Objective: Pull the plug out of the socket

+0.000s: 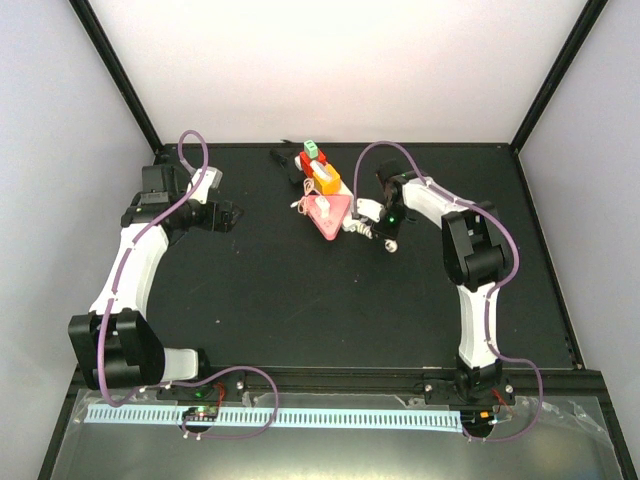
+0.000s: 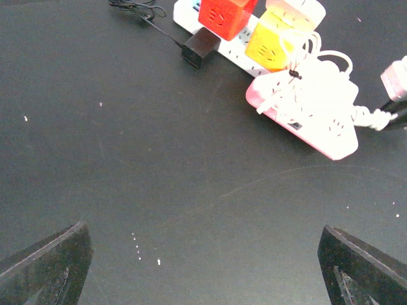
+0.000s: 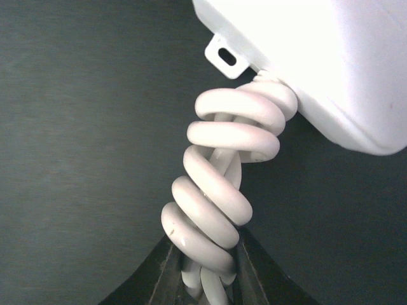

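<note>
While the left gripper point(image 2: 203, 232) is held over bare black mat point(image 2: 127, 165) at the left of the table, its fingers spread wide with nothing between them, the right gripper point(image 3: 206, 287) is clamped on the twisted white cord point(image 3: 216, 190) that runs out of the near end of a white power strip, beside a pink block point(image 2: 311, 105). The white power strip point(image 2: 236, 43) is found at the far middle of the table, just beyond that block and touching it. A red cube adapter point(image 2: 222, 16) and a yellow cube adapter point(image 2: 270, 46) are seated on the strip, and a black plug point(image 2: 200, 47) with a thin black cable point(image 2: 137, 9) is set against its left edge. Whether the plug's pins are inserted cannot be told.
</note>
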